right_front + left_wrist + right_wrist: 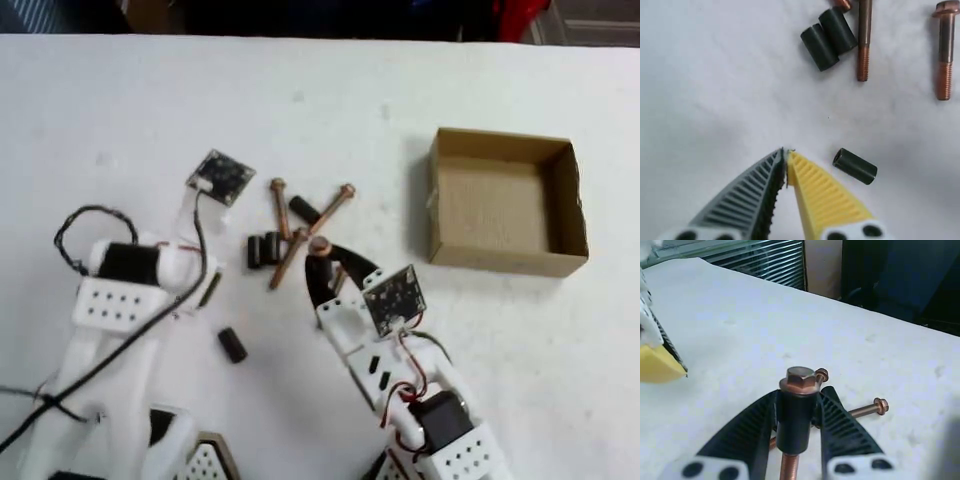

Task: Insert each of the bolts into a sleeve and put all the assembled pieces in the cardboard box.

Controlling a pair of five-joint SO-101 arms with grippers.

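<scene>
Bolt (801, 380) w/ black sleeve (795, 422) on its shank stands upright, clamped betw. the right gripper's (801, 392) black fingers. In the high view the cardboard box (500, 262) sits approx. 3 o'clock from it, well apart, open side up. Three loose bolts (281, 212) lie near the held one from 9 round to 1 o'clock, w/ a sleeve pair (262, 250) at 9 and a lone sleeve (232, 345) at 7. Left gripper (785, 152) has its grey & yellow fingers pressed together on nothing, tips near that lone sleeve, not touching.
</scene>
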